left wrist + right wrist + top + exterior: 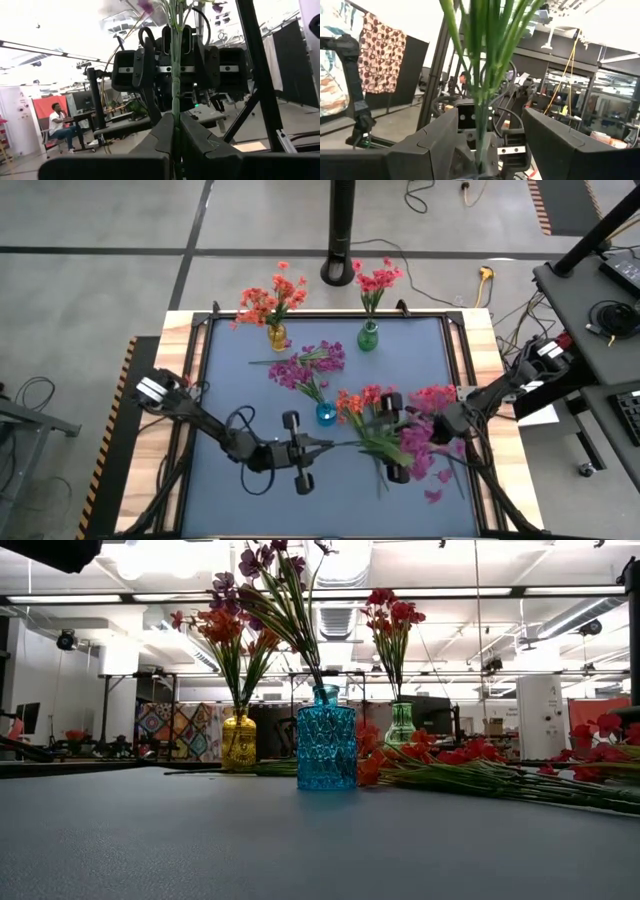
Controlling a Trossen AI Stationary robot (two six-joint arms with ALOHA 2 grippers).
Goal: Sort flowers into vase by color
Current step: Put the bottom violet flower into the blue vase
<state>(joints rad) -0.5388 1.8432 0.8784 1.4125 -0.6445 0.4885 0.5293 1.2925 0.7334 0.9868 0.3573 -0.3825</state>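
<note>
Three vases stand on the dark mat: a yellow one [277, 335] with orange flowers, a green one [368, 337] with red-pink flowers, and a blue one [326, 413] with purple flowers. My left gripper [322, 446] is near the mat's front, pointing right, shut on the stem of a purple-magenta sprig [415, 442]. My right gripper [374, 442] faces it from the right. Its fingers stand open on either side of the sprig's green stems [481, 100], with a gap on each side. More flowers [365, 405] lie on the mat beside the blue vase. My left gripper pinches the sprig's thin green stem [175, 107] between its two shut fingers, near the bare end. The fingers come from the table's left, slanting a little upward, and lie along the stem. The stem runs straight on to the right gripper, with the blossoms beyond it.
Orange-red and pink sprigs [480, 765] lie across the mat's right half. Loose magenta blossoms [433, 495] lie near the front right. A black post [342, 230] stands behind the table. The mat's front left is bare.
</note>
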